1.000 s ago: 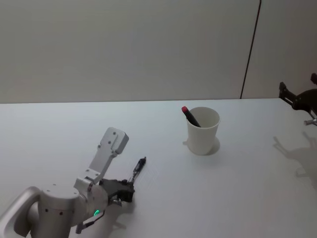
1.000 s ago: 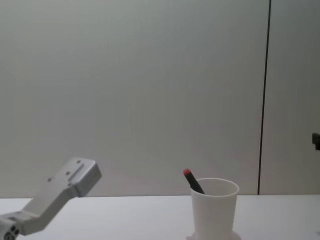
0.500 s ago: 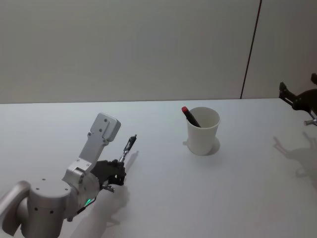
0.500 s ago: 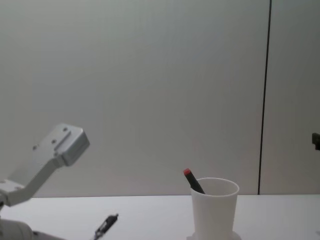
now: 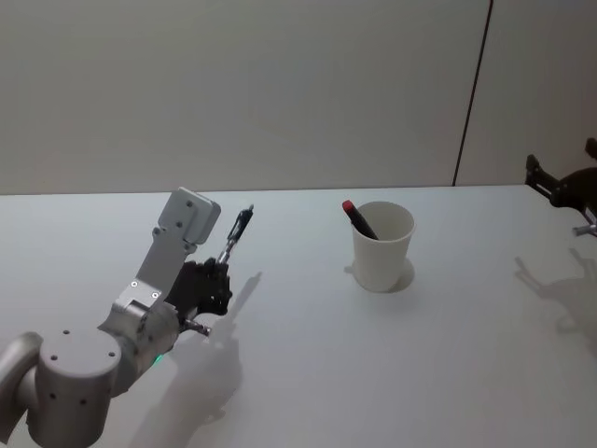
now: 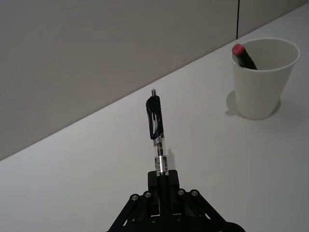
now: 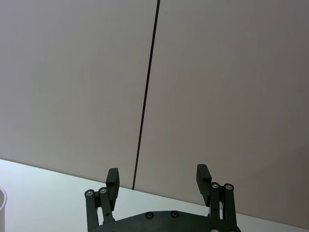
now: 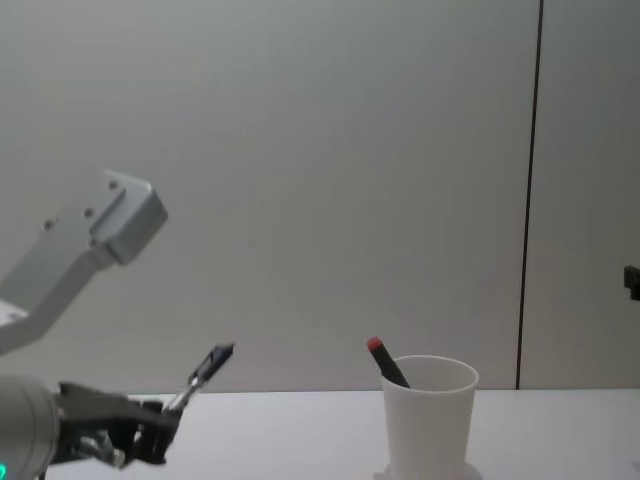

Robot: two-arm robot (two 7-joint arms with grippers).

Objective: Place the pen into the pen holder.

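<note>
Raised since earlier: black pen (image 5: 237, 233), pinched low by left gripper (image 5: 221, 273) for carry to paper cup (image 5: 382, 252); right gripper (image 7: 158, 175) parked aside, fingers apart.

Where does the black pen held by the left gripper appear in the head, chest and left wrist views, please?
Head view: the pen is left of centre, tilted, sticking up out of the left gripper.
Chest view: lower left, slanting up toward the right.
Left wrist view: mid-picture, pointing away from the gripper.
Shared landmark: the pen holder, right of the pen in head and chest views, farther off in the wrist view.
</note>
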